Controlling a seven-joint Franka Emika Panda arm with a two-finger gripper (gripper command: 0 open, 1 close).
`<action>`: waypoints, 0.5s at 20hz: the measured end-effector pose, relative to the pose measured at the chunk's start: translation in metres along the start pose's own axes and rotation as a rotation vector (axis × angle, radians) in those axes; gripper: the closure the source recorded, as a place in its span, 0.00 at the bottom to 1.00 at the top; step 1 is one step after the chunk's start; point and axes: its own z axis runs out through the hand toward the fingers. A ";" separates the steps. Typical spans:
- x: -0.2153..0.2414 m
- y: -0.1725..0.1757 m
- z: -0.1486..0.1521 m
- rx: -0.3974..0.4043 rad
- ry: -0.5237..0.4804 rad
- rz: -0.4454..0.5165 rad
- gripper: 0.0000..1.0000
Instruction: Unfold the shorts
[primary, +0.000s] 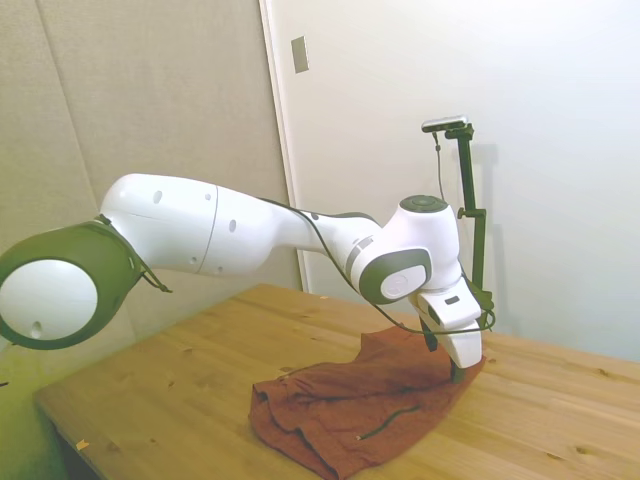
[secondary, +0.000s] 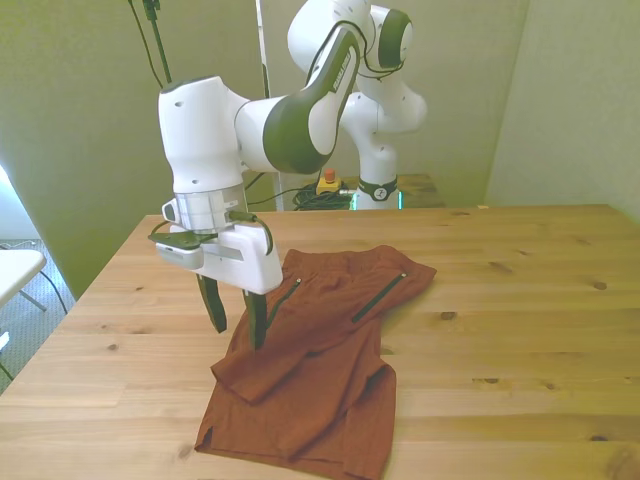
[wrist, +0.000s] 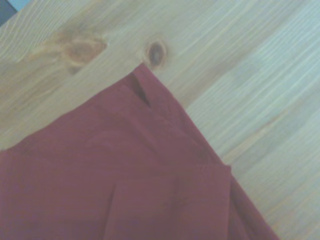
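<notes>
The shorts (secondary: 320, 360) are lying folded and wrinkled on the wooden bench (secondary: 520, 330), filling the lower middle of the front view and running from a narrow edge near the frame's centre down to a wider end near the bottom edge. Two thin dark slits are showing on the upper part of the cloth in that view. In the side view the shorts (primary: 360, 400) are sitting in the lower middle of the frame, bunched into folds at their left end and flatter toward the right.

The pincer (secondary: 235, 322) is hanging at the left-centre of the front view with its two dark fingers (secondary: 213, 308) pointing down and standing apart, nothing between them. One finger is hovering over bare wood just beside the cloth's left edge, while the other is coming down over the cloth itself; whether either tip is touching is hard to tell. In the side view the pincer (primary: 446, 360) is sitting right of centre, low over the right end of the shorts, with the white arm (primary: 240, 235) stretching in from the left of the frame.

The wrist view is showing a pointed corner of the shorts (wrist: 125, 170) lying flat on pale wood, right next to a dark knot (wrist: 156, 53) in the grain.
</notes>
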 end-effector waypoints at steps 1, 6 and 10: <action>0.001 -0.002 0.004 0.001 0.004 0.004 0.00; 0.001 -0.010 0.019 0.010 0.011 0.012 1.00; -0.001 -0.011 0.029 0.009 0.006 0.011 1.00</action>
